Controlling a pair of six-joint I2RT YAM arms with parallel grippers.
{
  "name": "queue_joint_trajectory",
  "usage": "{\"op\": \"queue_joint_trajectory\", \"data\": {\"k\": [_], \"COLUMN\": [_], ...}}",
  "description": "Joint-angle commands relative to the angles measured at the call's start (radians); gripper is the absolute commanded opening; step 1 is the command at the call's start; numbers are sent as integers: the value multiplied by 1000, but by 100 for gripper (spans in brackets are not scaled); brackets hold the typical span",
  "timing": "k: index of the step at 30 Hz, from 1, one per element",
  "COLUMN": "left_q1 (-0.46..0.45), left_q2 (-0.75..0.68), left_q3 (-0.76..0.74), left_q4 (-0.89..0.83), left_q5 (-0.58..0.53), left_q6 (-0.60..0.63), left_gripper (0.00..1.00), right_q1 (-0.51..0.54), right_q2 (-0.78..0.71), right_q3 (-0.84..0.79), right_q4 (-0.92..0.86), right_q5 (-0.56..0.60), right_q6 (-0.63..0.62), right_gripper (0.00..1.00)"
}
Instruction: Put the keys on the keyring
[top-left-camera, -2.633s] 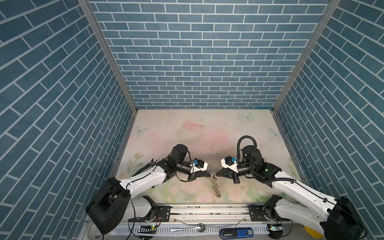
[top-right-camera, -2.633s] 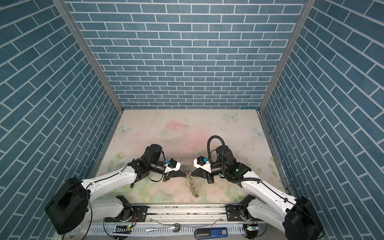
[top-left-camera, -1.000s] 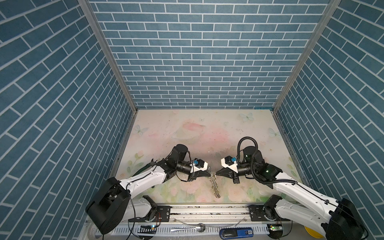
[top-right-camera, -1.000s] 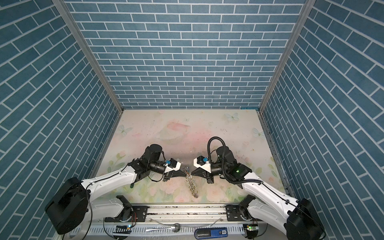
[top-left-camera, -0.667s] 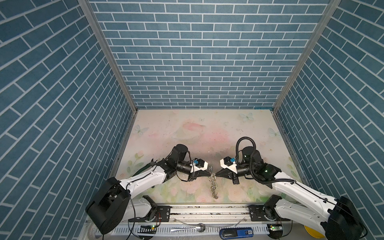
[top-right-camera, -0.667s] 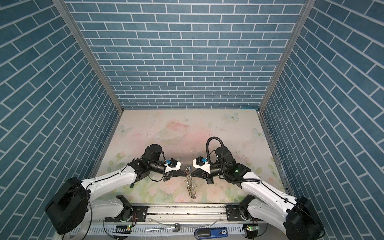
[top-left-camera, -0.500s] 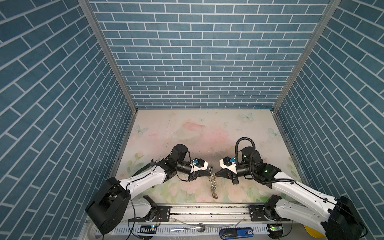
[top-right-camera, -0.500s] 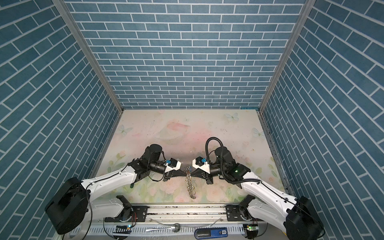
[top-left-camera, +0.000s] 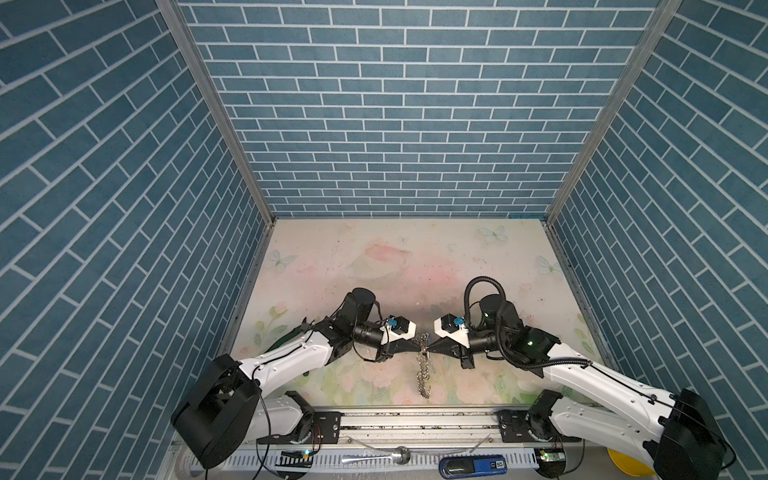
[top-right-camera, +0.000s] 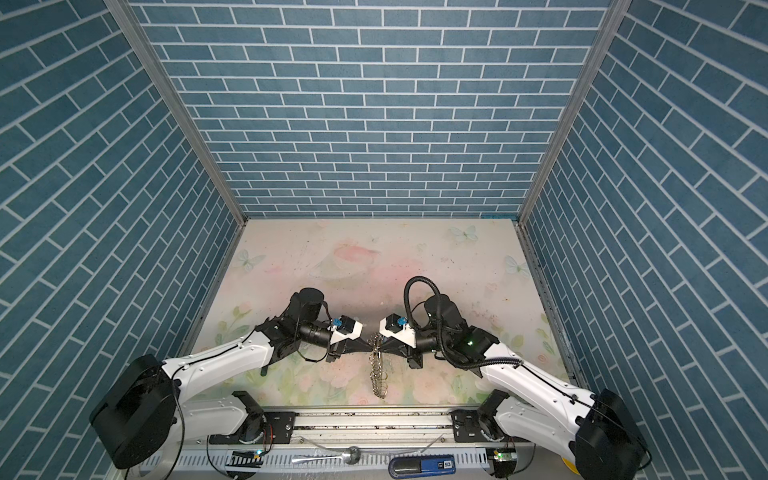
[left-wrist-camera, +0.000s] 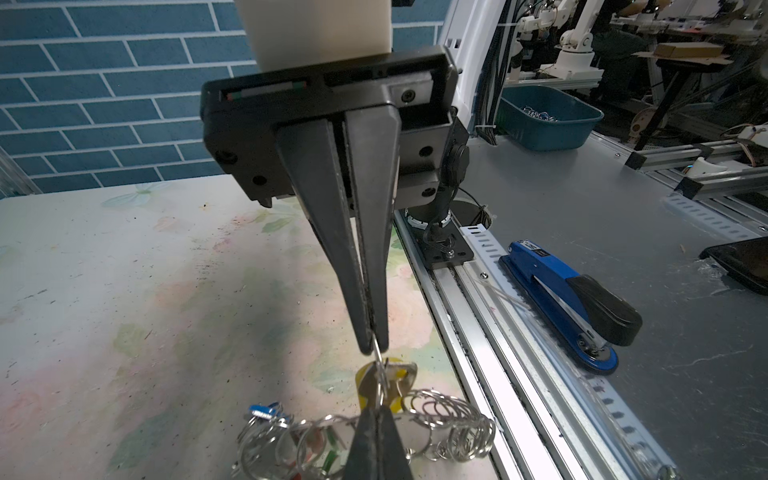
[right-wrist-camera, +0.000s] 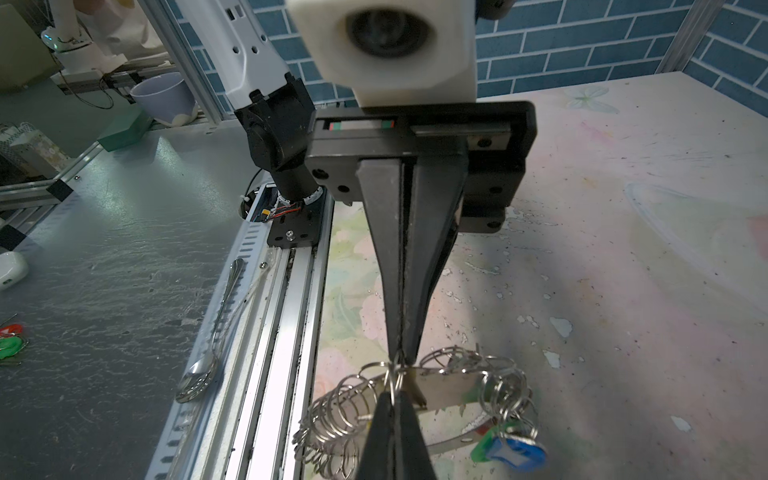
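Both grippers meet tip to tip low over the front middle of the table. The left gripper (top-left-camera: 417, 351) (top-right-camera: 367, 348) (left-wrist-camera: 376, 409) (right-wrist-camera: 400, 356) and right gripper (top-left-camera: 430, 351) (top-right-camera: 380, 348) (right-wrist-camera: 392, 395) (left-wrist-camera: 374, 351) are each shut on one small silver ring (left-wrist-camera: 380, 374) of the keyring (top-left-camera: 423, 374) (top-right-camera: 379, 374) (right-wrist-camera: 332, 428). Its chain of rings trails toward the front edge. A yellow-tagged key (left-wrist-camera: 388, 384) hangs by the pinched ring. Keys with blue (right-wrist-camera: 519, 453) and green (right-wrist-camera: 482, 451) tags sit further along the hoop.
A spoon (top-left-camera: 390, 460) and a blue stapler (top-left-camera: 471, 466) lie on the bench just beyond the front rail (top-left-camera: 415, 419). Loose red and green tags (right-wrist-camera: 8, 338) lie off the table. A teal bin (left-wrist-camera: 548, 118) stands further off. Brick walls enclose three sides.
The right gripper has edged slightly left toward the left gripper, and the trailing chain has shifted a little with it. Both grippers stay shut.
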Motion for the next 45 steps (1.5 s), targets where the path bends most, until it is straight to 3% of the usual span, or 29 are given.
{"op": "queue_joint_trajectory", "data": {"k": [1,11,34,35,37,39,40,45], "left_q1": [4,5,17,18,18,18,18,18], "left_q2": [-3,1,10,7,5,3,2,-12], "left_q3": [17,17,20,18,15,12,10,-1], "left_q4": [-21,-5,15,18,22,25,27,36], "left_q5": [-6,-38,-70,-72,-74,-74,-72,-65], "left_q6": [-9,-31,-74,-73,-72,-68,-68,-55], "left_gripper": [0,0,0,0,0,0,0,0], "right_q1": [14,32,141,143,144,145,145,144], "right_q2": [4,-87,-90,-96,-109,-118,-123,-166], "right_q3": [37,-29,-75,-80,-90,-91,-90,-84], "right_q4": [-39,-55,-53,-48,-34,-32,-32,-10], "right_q5": [15,62,335,340,346,338,336,360], "right_q6": [-27,-88,-195,-191,-176,-162,-153,-93], "right_gripper": [0,0,0,6,38,62,69,65]}}
